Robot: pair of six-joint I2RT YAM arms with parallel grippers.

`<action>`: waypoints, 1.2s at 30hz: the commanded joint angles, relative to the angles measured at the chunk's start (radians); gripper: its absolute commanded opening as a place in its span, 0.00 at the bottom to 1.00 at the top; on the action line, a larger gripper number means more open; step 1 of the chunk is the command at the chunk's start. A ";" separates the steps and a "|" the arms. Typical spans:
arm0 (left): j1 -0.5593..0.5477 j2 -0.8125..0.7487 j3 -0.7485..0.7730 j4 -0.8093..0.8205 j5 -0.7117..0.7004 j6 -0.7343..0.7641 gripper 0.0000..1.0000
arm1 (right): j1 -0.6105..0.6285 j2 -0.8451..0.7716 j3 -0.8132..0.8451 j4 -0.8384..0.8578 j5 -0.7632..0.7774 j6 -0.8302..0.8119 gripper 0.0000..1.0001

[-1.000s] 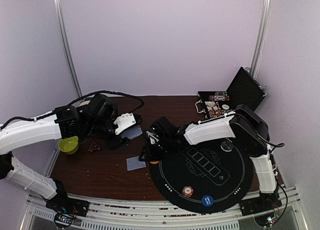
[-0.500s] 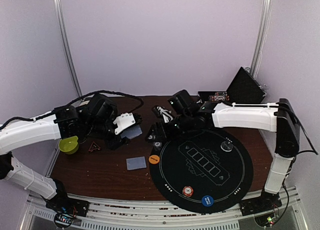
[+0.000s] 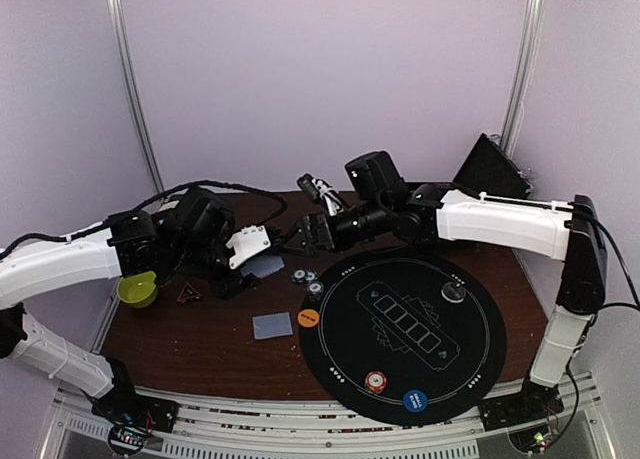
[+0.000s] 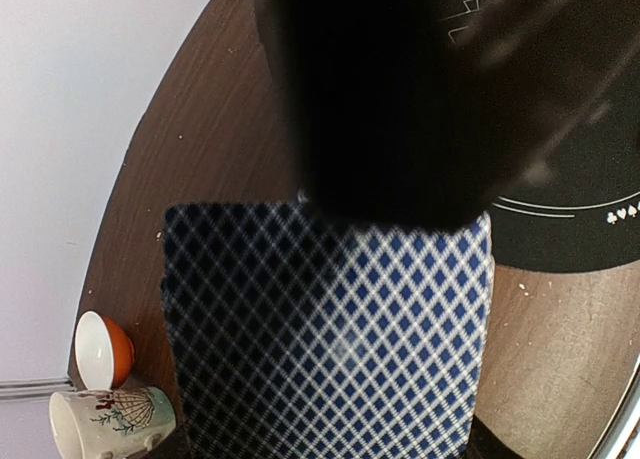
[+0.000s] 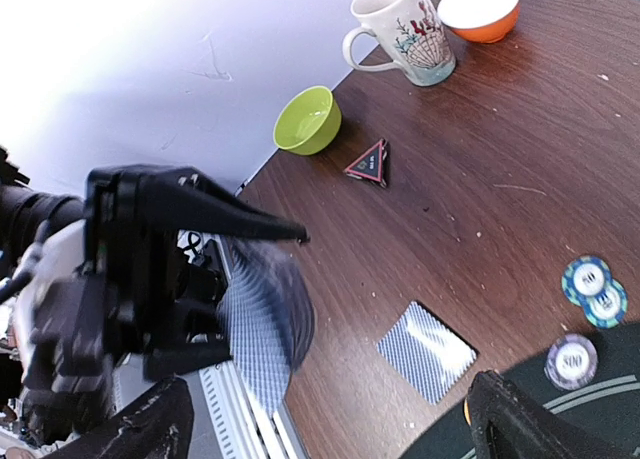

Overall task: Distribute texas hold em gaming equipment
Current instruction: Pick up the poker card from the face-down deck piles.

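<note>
My left gripper (image 3: 256,260) is shut on a stack of playing cards (image 4: 330,329) with blue diamond-patterned backs, held above the wooden table (image 3: 200,344). One card (image 3: 272,325) lies face down on the wood. Three striped poker chips (image 5: 586,277) lie beside the round black mat (image 3: 470,339), close to an orange disc (image 3: 309,318) on its left edge. Raised above the chips, my right gripper (image 3: 300,235) stands open and holds nothing. The mat also carries a striped chip (image 3: 375,381), a blue disc (image 3: 415,400) and a dark disc (image 3: 453,292).
A green bowl (image 3: 137,289) and a small dark triangle (image 3: 187,295) sit at the left. A cream mug (image 5: 400,29) and an orange bowl (image 5: 480,7) stand at the far left edge. An open black case (image 3: 490,174) is at the back right.
My right gripper has risen from the mat's left edge, moved back and opened wide, leaving the chips on the wood. The left arm and its cards have not moved.
</note>
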 commanded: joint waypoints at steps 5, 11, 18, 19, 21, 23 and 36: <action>0.001 -0.014 0.021 0.034 0.019 0.009 0.62 | 0.021 0.146 0.149 0.005 -0.042 -0.012 0.94; 0.001 -0.007 0.029 0.034 0.018 0.010 0.61 | 0.027 0.177 0.189 -0.080 -0.002 -0.060 0.81; 0.000 -0.001 0.029 0.034 0.011 0.012 0.61 | 0.027 0.141 0.191 -0.141 0.035 -0.093 0.55; 0.001 0.001 0.029 0.034 0.009 0.013 0.61 | 0.026 0.136 0.193 -0.150 0.040 -0.096 0.52; 0.001 0.001 0.029 0.034 0.008 0.012 0.61 | 0.026 0.128 0.197 -0.164 0.052 -0.103 0.45; 0.001 0.001 0.028 0.034 0.006 0.014 0.61 | 0.026 0.123 0.204 -0.178 0.057 -0.110 0.40; 0.001 -0.005 0.021 0.034 -0.002 0.013 0.61 | 0.023 0.070 0.223 -0.292 0.061 -0.143 0.00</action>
